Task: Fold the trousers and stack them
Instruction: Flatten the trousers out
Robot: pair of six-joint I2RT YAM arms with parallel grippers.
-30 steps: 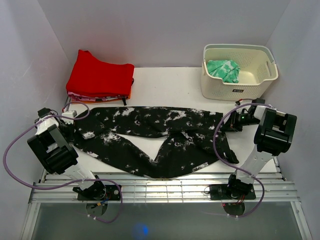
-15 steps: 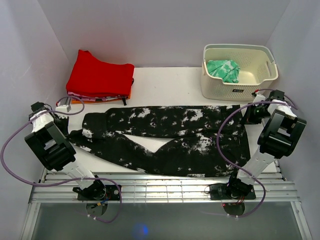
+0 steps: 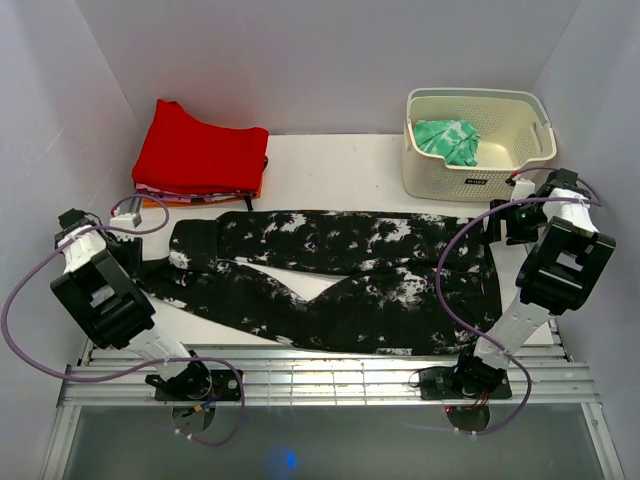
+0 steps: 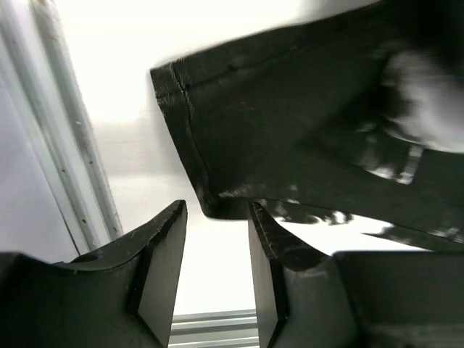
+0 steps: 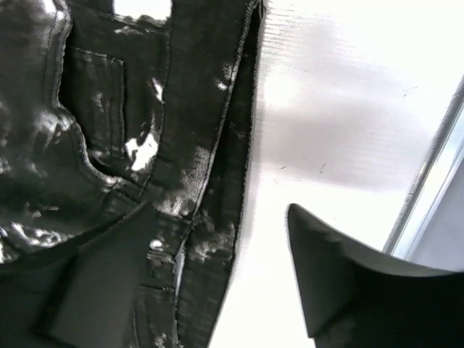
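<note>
Two hands: left hand (image 4: 216, 210) at the hem end, right hand (image 5: 217, 217) at the waist end. With one at each extreme of the garment, they look placed to stretch it flat before a fold.
Left hand state: fingers parted a moderate way, nothing between them. The hem corner (image 4: 174, 80) lies just beyond the tips, ungripped.
Right hand state: fingers spread wide, holding nothing. The waistband edge (image 5: 243, 109) runs under and beside one finger, with bare table (image 5: 326, 87) under the other.
One pair of trousers (image 3: 330, 275): lies flat lengthwise across the middle of the table, waist to the right and hems to the left, not yet folded.
Two legs (image 3: 300, 232): the far one runs straight and the near one angles away, with a wedge of table showing between them — probably they need bringing together first.
One red garment (image 3: 195, 150): folded at the far left corner, with thin edges of other cloth showing beneath it. This is likely the stack the trousers are meant to join.
One basket (image 3: 478, 180): at the far right, apart from the trousers.
One green cloth (image 3: 447, 138): crumpled inside the basket — not part of this fold.
</note>
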